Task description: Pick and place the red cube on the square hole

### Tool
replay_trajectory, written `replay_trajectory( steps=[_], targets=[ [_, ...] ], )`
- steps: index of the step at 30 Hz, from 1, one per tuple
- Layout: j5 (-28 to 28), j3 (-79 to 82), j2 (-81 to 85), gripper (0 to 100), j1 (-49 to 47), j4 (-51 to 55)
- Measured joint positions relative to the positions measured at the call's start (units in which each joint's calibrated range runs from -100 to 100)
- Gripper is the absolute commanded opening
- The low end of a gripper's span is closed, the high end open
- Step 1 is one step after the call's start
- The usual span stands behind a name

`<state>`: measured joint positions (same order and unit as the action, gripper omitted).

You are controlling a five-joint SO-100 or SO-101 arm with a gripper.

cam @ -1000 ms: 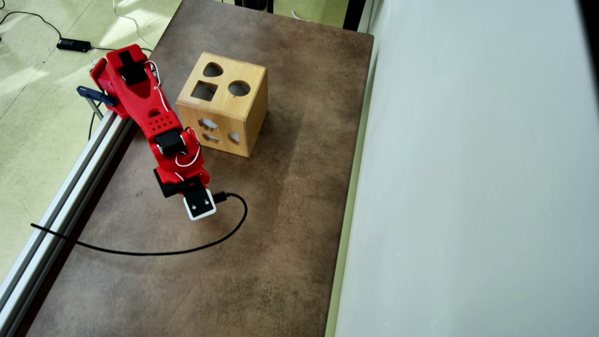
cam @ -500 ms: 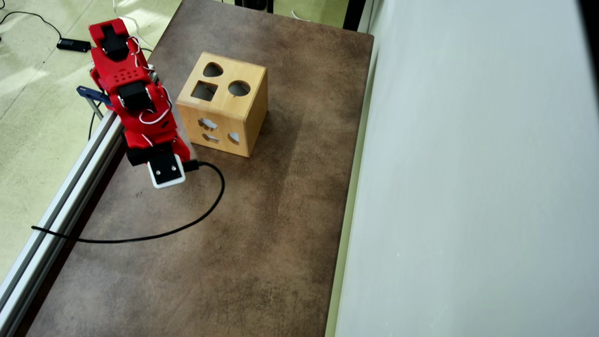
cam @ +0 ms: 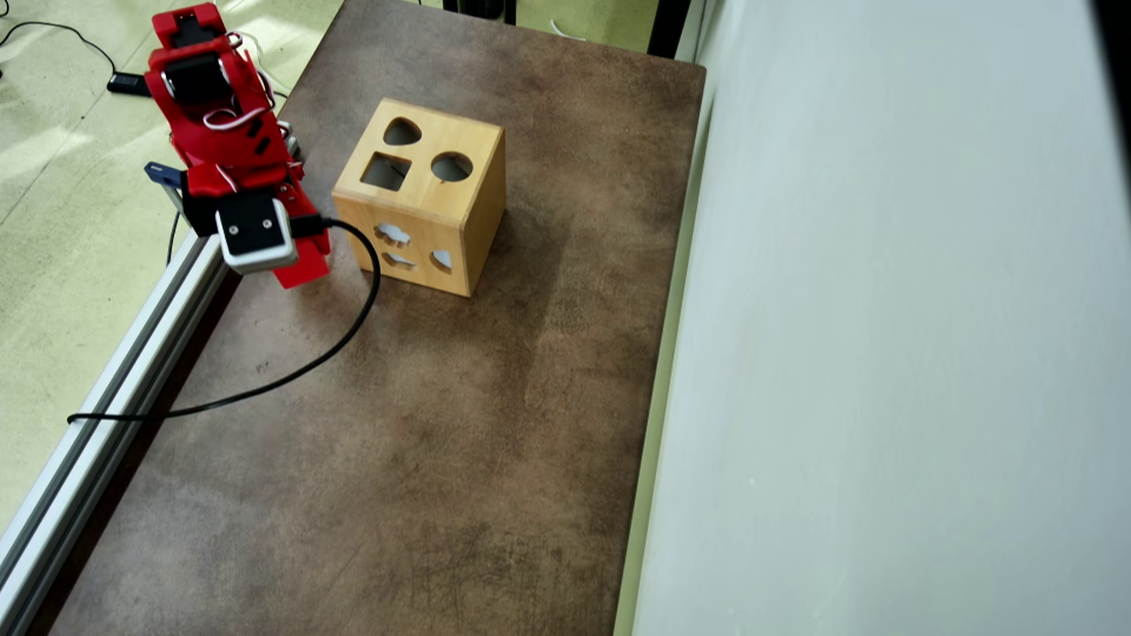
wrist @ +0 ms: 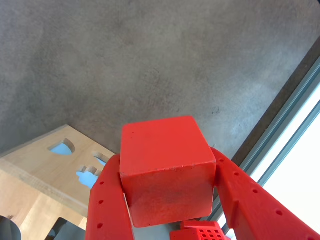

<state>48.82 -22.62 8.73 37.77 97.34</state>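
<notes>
In the wrist view my red gripper (wrist: 167,192) is shut on the red cube (wrist: 167,170), one finger on each side, held above the table. The wooden shape-sorter box (wrist: 37,170) lies at the lower left of that view. In the overhead view the box (cam: 424,199) stands on the brown table, with the square hole (cam: 386,170) on its top face beside a round hole and a drop-shaped hole. My gripper (cam: 300,269) hangs left of the box near the table's left edge; the cube is hidden under the arm there.
An aluminium rail (cam: 115,371) runs along the table's left edge. A black cable (cam: 292,375) loops from the wrist camera across the table to the rail. A white wall (cam: 884,353) borders the right side. The brown table (cam: 442,442) extends below the box.
</notes>
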Motion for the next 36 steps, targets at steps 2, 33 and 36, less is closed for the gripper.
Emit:
replay_trajectory(
  steps=[2,33,36],
  targets=[
    [0.0,0.0,1.5,12,-1.0,0.0],
    [0.0,0.0,14.2,12,-23.3,0.0],
    [0.0,0.0,14.2,12,-24.9,0.0]
  ],
)
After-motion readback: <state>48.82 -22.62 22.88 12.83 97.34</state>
